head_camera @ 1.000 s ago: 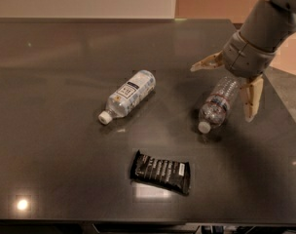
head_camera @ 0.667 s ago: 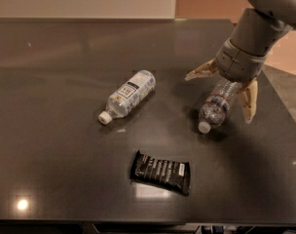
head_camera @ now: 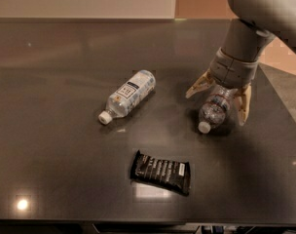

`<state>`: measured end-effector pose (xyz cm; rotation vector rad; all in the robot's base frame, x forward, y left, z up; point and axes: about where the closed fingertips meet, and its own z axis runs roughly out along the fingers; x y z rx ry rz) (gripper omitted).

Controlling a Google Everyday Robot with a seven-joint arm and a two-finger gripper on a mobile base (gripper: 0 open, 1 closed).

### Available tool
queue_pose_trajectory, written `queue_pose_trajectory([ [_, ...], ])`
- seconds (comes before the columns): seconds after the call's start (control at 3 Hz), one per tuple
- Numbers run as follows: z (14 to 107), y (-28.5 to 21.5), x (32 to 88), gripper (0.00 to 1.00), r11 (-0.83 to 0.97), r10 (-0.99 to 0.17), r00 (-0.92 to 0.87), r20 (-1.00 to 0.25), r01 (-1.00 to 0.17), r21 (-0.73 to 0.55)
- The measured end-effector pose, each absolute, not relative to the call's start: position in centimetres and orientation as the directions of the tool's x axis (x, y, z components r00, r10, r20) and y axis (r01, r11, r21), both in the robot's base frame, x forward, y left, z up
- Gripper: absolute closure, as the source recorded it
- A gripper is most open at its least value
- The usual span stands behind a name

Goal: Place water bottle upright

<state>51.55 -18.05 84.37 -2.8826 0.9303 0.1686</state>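
Snack bar (head_camera: 160, 172) in a black wrapper is lying nearest on the dark table (head_camera: 50, 155). Farther back at the right, the water bottle (head_camera: 214, 110) is lying on its side, white cap pointing toward the near edge, with the end effector (head_camera: 217, 105) hanging over its far half, fingers (head_camera: 244, 106) spreading wide on either side and not clamping it. Left of it, well apart, a white-labelled bottle (head_camera: 127, 96) is also lying on its side, cap pointing near-left.
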Motion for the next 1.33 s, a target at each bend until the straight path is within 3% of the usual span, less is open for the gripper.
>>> queue_pose_trajectory([
  [0.67, 83.7, -18.1, 52.1, 0.65, -0.817, -0.565, 0.815, -0.128, -0.574, -0.051],
  [1.0, 85.0, -17.9, 52.6, 0.88, -0.768, -0.621, 0.772, -0.137, -0.634, -0.087],
  [1.33, 87.3, -17.2, 52.8, 1.00, -0.667, -0.708, 0.678, -0.196, -0.734, -0.130],
])
